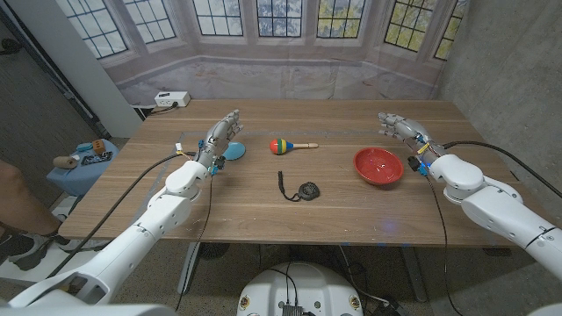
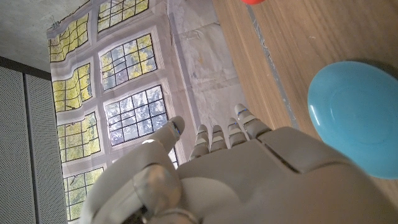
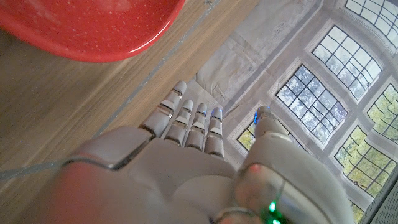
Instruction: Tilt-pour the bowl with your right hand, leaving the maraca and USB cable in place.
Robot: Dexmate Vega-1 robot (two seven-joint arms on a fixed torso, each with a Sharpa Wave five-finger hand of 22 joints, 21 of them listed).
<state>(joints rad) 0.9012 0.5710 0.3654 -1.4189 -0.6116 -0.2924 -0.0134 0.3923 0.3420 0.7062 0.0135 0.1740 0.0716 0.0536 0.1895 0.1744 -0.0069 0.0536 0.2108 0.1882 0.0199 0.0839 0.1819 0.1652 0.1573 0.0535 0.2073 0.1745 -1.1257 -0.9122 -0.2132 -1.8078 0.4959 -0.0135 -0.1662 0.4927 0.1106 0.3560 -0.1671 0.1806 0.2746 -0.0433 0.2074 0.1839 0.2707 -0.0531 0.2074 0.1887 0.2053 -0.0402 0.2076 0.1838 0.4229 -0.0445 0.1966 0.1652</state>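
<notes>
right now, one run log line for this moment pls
right hand: open, beside red bowl, not touching | left hand: open, by blue disc | maraca, USB cable: untouched

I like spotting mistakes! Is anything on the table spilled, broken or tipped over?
Nothing stands out. The red bowl sits upright beside the open right hand, the maraca lies on its side, the USB cable is coiled, and a blue disc lies by the left hand.

Upright red bowl (image 1: 378,166), table's right
</notes>
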